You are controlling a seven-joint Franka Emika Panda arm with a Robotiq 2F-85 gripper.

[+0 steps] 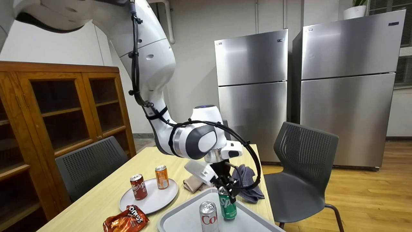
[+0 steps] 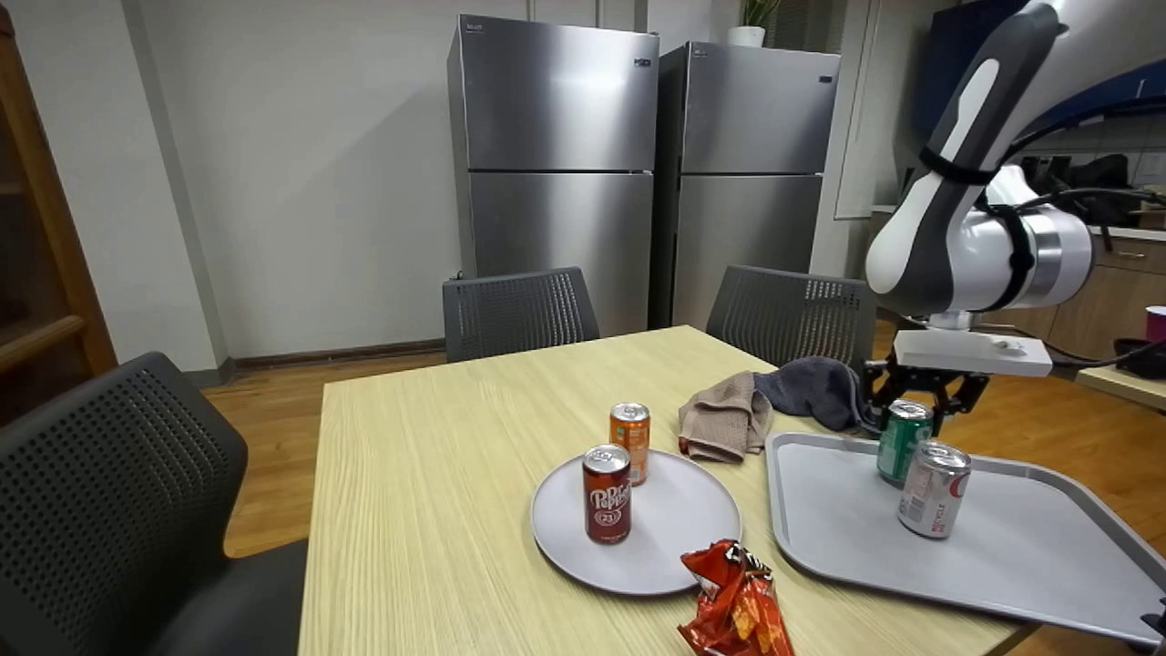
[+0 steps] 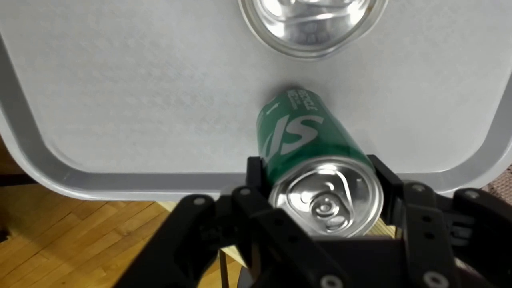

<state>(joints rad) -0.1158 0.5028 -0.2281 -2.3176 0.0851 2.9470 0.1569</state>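
The tool [image 3: 316, 168] has its fingers partway closed, one against either side of a green Sprite can [image 3: 298, 128], and by the look of it has a firm hold high up, close under the rim. The can is roughly upright inside the grey tray [image 3: 132, 120], near one edge; whether its base rests there or hangs barely clear, I can't tell. It's smooth thin metal, so I'd expect it to slip a little and to dent if squeezed hard, though stiffer if sealed, as the lid looks to be. If full, it would be heavy for its size, and I'd rather take hold lower, squarely around the middle. Just beside it, apart, stands a silver can [image 1: 208, 215] with red lettering, close enough to get knocked. Farther out on the desk [image 2: 437, 474] lie a brown cloth [image 2: 726, 419] and a dark blue cloth [image 2: 811, 392], then a plate [image 2: 688, 510] carrying a Dr Pepper can [image 2: 608, 497] and an orange can [image 2: 630, 433], with a red snack bag [image 2: 736, 606] nearby.
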